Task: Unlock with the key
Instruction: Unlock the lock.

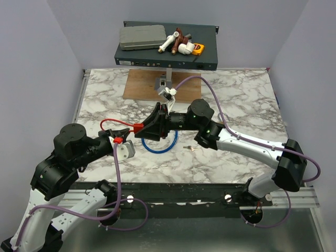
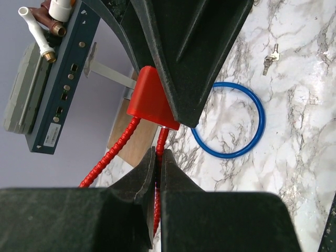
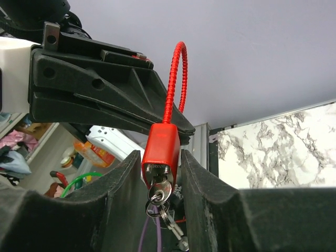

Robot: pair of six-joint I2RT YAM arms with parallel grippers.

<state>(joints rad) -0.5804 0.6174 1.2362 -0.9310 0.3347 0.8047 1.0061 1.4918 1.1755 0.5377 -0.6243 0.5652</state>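
Top view: left gripper (image 1: 116,138) pinches the lock's red cable (image 1: 107,122) above mid-tabletop (image 1: 236,105), probably to steady it while the right gripper (image 1: 142,128) works on the lock (image 1: 138,127). Loose key (image 1: 190,148) lies right of centre.

Left wrist: fingers (image 2: 142,178) pressed together on the cable, likely an anchor against twist.

Right wrist: key (image 3: 159,191) sits in the keyhole, more keys dangling. Right fingers (image 3: 126,178) flank the lock closely. Clamped or slack, can't tell.

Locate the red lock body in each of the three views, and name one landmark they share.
Top external: red lock body at centre, above-left of the blue ring.
Left wrist: red lock body just left of centre.
Right wrist: red lock body at centre, keys hanging beneath.
Shared landmark: marble table.
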